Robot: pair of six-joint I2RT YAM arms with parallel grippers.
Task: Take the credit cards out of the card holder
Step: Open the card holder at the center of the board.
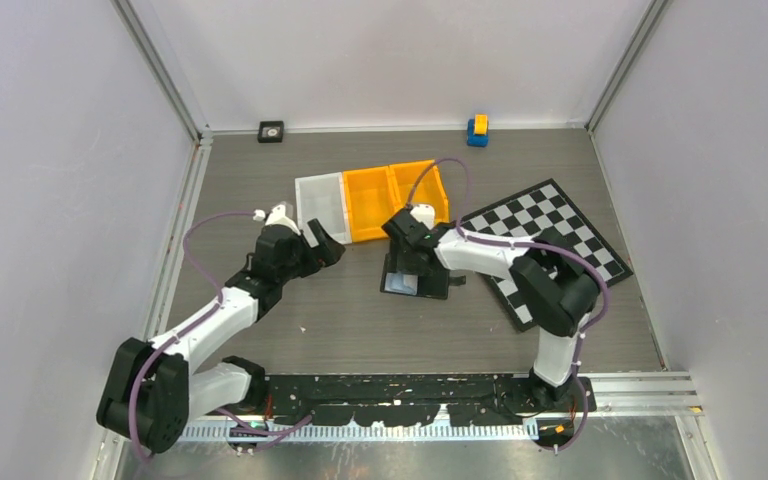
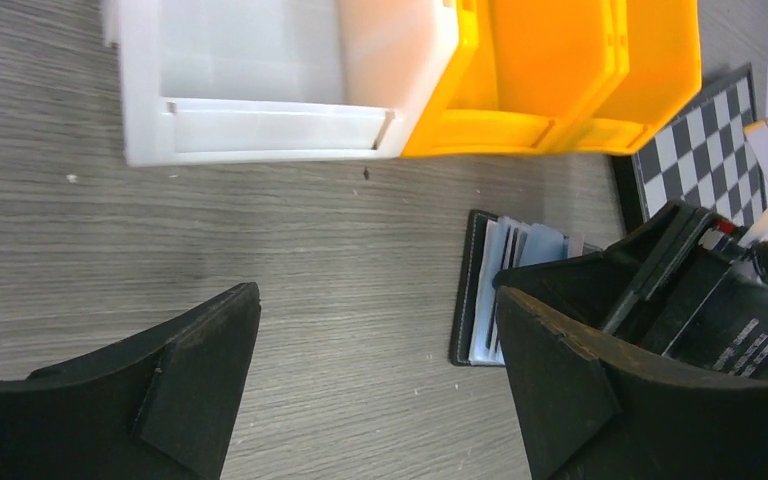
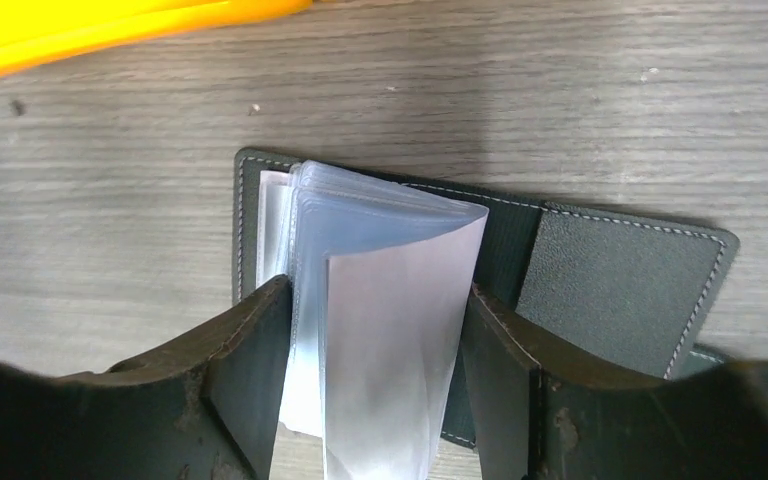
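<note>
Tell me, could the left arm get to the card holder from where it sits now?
Probably yes: bare table lies between the open left gripper and the card holder, though the right gripper already sits over it.

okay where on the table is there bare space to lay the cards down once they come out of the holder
Bare wood lies in front of the white bin, between the left gripper and the open card holder. More lies between the holder and the arm bases. It is crowded behind and to the right of the holder: orange bins, the right arm and the checkerboard.

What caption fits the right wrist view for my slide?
Right hand straddles the clear plastic sleeves of the open card holder lying on the grey table.
</note>
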